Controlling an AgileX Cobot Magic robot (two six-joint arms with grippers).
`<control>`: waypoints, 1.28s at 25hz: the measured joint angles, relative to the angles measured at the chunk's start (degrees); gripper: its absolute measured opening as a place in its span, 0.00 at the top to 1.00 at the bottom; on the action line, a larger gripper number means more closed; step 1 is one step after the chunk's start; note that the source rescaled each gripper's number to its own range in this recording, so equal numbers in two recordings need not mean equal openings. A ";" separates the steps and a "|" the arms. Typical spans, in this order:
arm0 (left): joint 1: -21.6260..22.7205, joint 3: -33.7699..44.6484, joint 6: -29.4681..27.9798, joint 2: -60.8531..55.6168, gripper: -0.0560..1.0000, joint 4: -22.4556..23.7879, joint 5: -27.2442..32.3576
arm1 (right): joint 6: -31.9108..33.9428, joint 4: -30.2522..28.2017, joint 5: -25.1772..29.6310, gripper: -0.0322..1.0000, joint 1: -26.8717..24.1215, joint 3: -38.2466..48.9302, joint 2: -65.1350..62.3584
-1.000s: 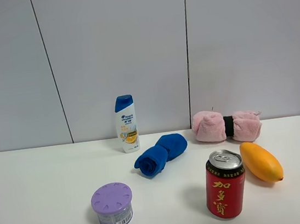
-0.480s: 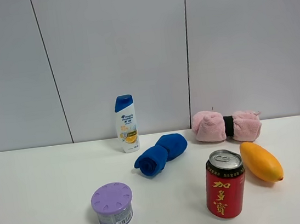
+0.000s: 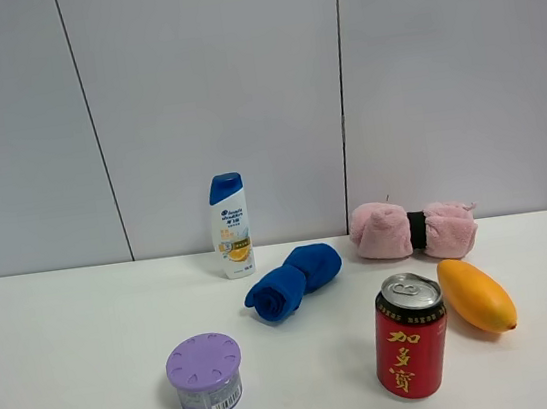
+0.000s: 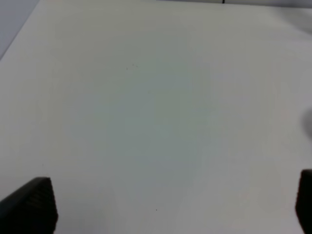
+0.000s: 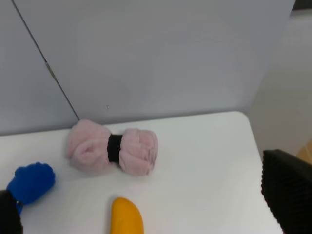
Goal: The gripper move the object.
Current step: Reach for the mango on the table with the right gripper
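The orange-yellow mango [image 3: 477, 295] lies on the white table [image 3: 68, 332] at the right, just right of the red can [image 3: 410, 337] and in front of the pink towel roll [image 3: 413, 229]. Neither arm shows in the exterior high view. In the right wrist view my right gripper [image 5: 148, 209] is open and empty, raised above the table, with the mango's end [image 5: 127, 217] at the bottom of the view. In the left wrist view my left gripper [image 4: 165, 209] is open and empty over bare table, with only its fingertips [image 4: 31, 204] showing.
A rolled blue cloth [image 3: 293, 282] lies mid-table, a shampoo bottle [image 3: 231, 226] stands behind it, and a purple-lidded tub [image 3: 206, 376] sits front left. A grey panel wall [image 3: 238, 88] backs the table. The table's right edge [image 5: 256, 141] is near the mango.
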 joint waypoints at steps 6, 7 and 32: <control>0.00 0.00 0.00 0.00 0.00 0.00 0.00 | 0.00 0.00 0.00 0.00 0.00 0.00 4.56; 0.00 0.00 0.00 0.00 0.00 0.00 0.00 | 0.00 0.00 0.00 0.00 0.00 0.00 5.20; 0.00 0.00 0.00 0.00 0.00 0.00 0.00 | 0.05 3.82 0.23 0.00 0.00 6.64 19.57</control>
